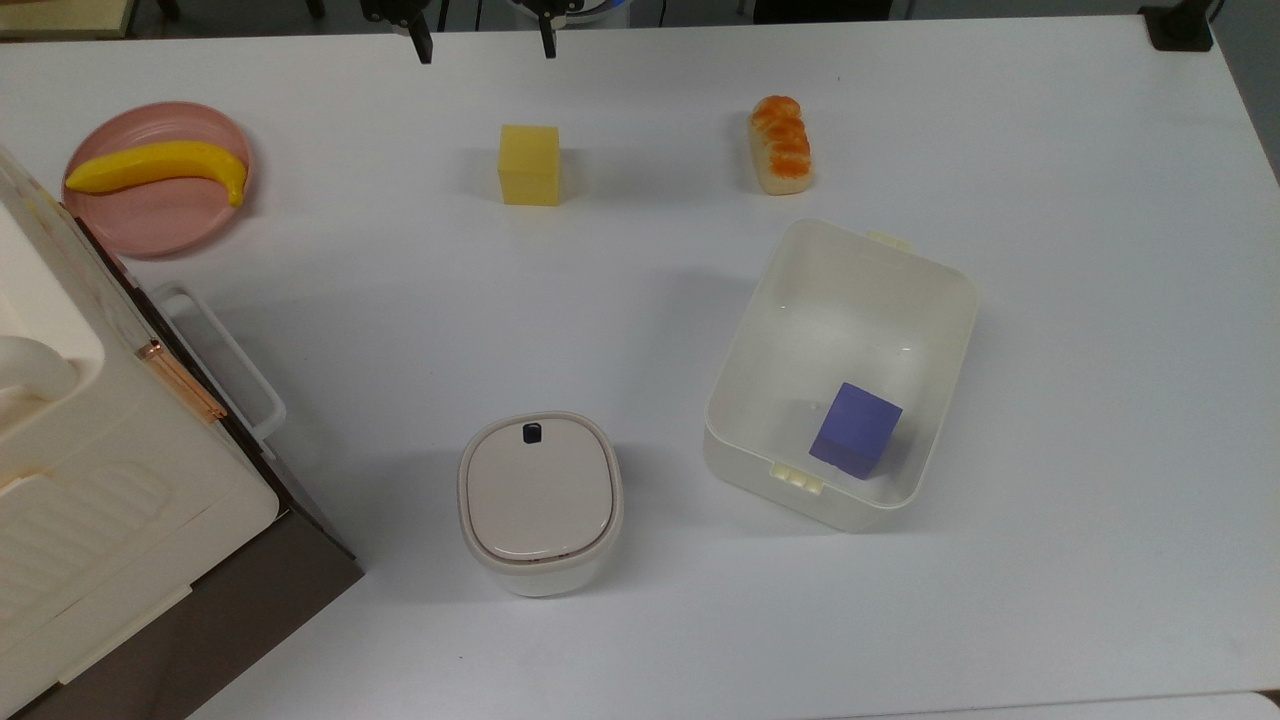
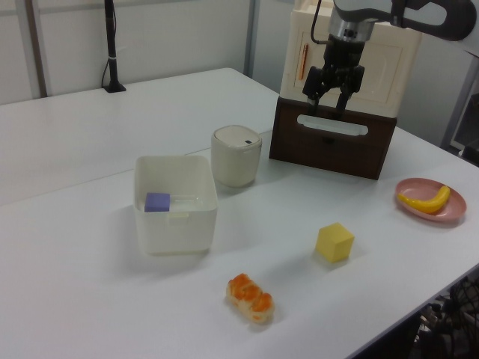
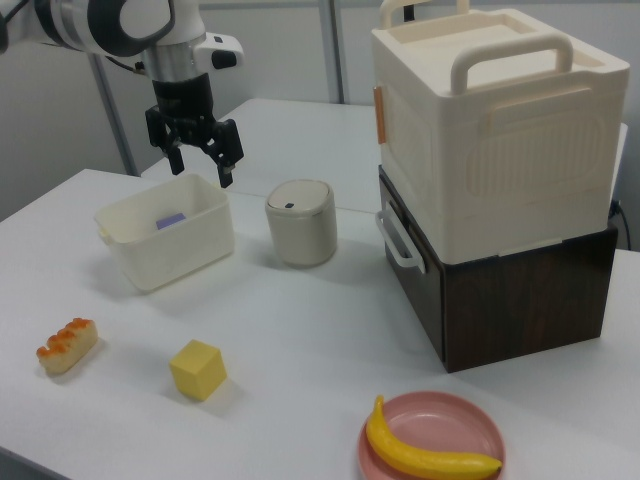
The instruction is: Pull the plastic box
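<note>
Hanging above the white counter [image 1: 640,620] with its fingers spread and nothing between them, the hand [image 2: 329,100] is well apart from the plastic box [image 1: 930,290]. That box sits upright on the counter with a purple cube [image 1: 856,429] inside — in the top view, to the right of the lidded canister [image 1: 540,500] and below the bread roll [image 1: 780,143]. Also on the counter: a yellow cube [image 1: 529,165] and a banana [image 1: 160,167] on a pink plate [image 1: 150,225].

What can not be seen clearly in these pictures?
- Gripper: the top view's upper edge cuts off all but its fingertips.
- Purple cube: mostly hidden behind the plastic box wall in the right view.
- Appliance: cut off by the top view's left edge.
</note>
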`<state>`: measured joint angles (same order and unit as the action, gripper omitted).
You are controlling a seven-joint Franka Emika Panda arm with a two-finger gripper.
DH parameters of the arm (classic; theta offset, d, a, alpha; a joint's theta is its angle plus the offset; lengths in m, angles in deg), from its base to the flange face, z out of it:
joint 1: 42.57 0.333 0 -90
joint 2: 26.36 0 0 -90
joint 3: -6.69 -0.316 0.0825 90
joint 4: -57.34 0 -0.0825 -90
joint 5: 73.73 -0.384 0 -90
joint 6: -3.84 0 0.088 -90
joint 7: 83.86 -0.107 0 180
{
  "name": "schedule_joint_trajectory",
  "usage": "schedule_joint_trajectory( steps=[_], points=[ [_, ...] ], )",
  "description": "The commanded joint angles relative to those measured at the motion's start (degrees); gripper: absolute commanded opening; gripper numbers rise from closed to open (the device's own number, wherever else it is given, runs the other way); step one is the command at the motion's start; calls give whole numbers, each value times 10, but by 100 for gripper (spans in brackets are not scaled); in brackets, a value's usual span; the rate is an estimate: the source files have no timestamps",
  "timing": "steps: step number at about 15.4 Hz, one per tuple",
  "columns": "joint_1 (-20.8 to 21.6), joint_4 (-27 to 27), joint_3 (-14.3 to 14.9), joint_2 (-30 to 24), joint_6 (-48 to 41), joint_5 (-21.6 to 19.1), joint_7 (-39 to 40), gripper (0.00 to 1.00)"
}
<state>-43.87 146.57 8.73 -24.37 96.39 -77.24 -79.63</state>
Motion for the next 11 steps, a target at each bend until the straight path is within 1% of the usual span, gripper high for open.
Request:
schedule_joint_trajectory(
  steps=[1,8,11],
  points=[
    [-2,-6,6,-18,-41,-10,-7,100],
    [1,-6,4,-16,-39,-11,-2,100],
    [0,-6,5,-19,-40,-24,-7,100]
  ],
)
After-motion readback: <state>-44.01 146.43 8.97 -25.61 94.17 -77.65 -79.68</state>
